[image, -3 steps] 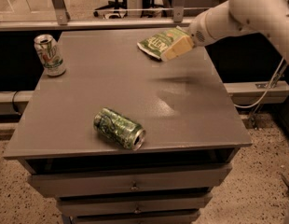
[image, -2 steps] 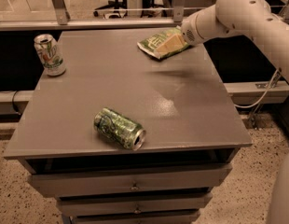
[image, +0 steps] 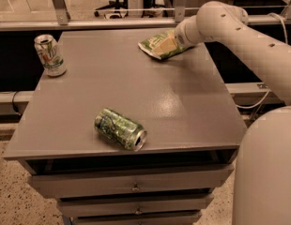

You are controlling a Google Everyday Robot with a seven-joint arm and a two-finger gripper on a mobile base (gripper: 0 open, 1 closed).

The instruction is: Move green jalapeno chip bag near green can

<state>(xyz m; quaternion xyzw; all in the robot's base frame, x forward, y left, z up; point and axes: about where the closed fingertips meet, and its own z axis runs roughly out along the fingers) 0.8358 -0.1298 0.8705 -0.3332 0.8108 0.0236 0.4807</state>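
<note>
Gripper (image: 177, 40): far right of the counter (image: 112, 78), jaws pinching the bag's end, I judge.
Bag (image: 158, 46): far right, gripped endwise for carrying.
Green can (image: 119, 129): on its side near the front, my target, well apart.

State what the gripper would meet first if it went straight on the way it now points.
Probably the green jalapeno chip bag: the gripper is at the bag's end, near the table's far edge, pointing along it.
</note>
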